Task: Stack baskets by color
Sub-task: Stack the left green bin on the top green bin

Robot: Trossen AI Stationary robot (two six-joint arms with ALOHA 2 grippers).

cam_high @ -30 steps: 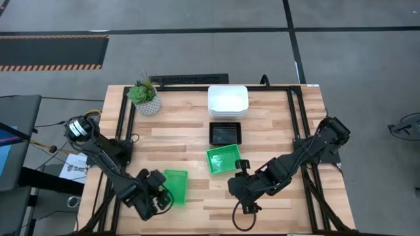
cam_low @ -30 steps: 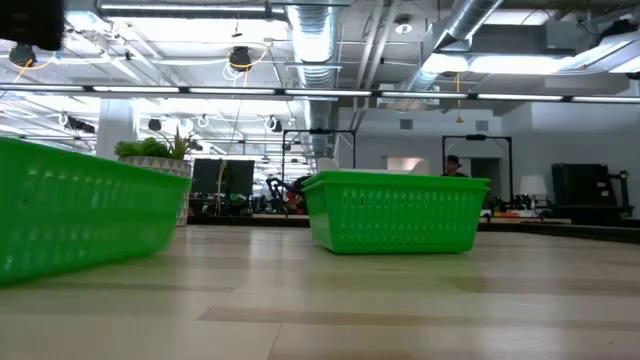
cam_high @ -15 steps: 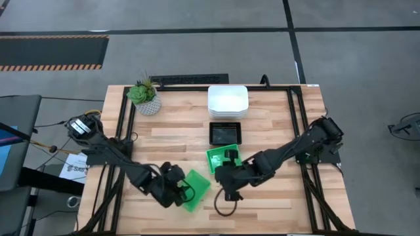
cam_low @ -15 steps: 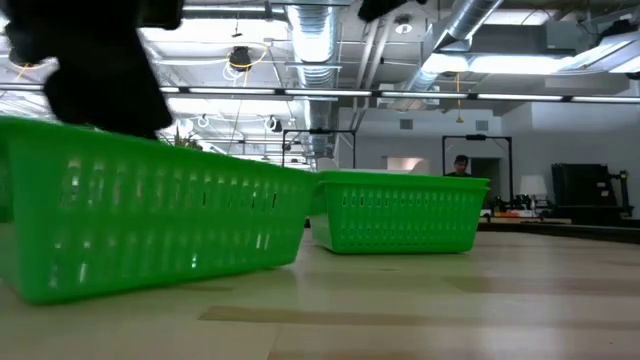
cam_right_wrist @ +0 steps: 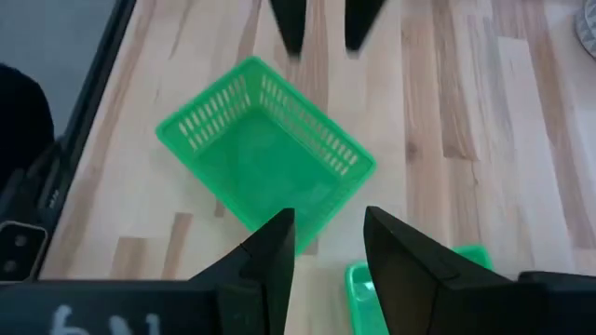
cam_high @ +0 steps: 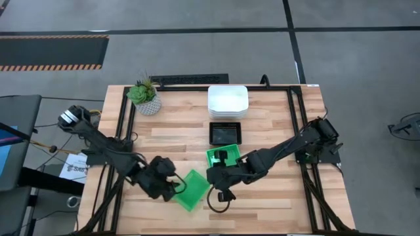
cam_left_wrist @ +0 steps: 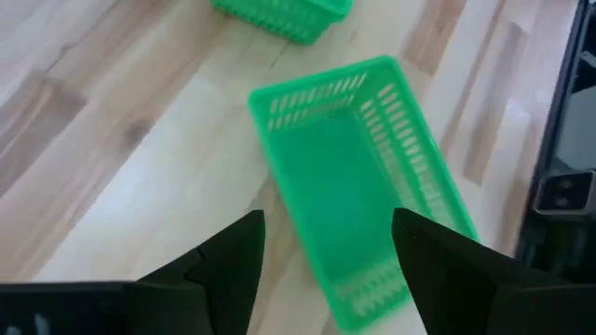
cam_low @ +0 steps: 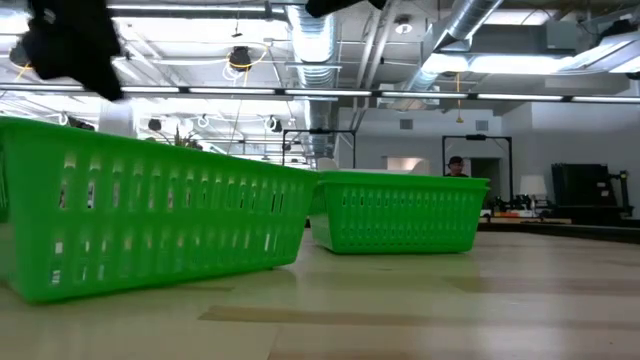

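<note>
A loose bright green mesh basket (cam_high: 191,191) lies bottom-down and slantwise on the wooden table, near its front. My left gripper (cam_left_wrist: 326,228) hangs open above the basket's left end, its fingers clear of the basket. My right gripper (cam_right_wrist: 328,228) is also open, and hovers over the basket's right corner. A second green basket (cam_high: 222,157) stands just behind the first, partly under my right arm. Farther back are a black basket (cam_high: 225,134) and a stack of white baskets (cam_high: 228,101).
A potted plant (cam_high: 145,97) stands at the far left corner. Bare wood (cam_high: 275,196) lies to the right of the loose basket and along the near edge. Black frame rails (cam_high: 298,131) run along both sides of the table.
The loose green basket has slid toward the table's right and turned from square to slantwise, nearer the second green basket. My left gripper went with it, then rose above it. My right gripper has moved toward the table's left, over the loose basket.
</note>
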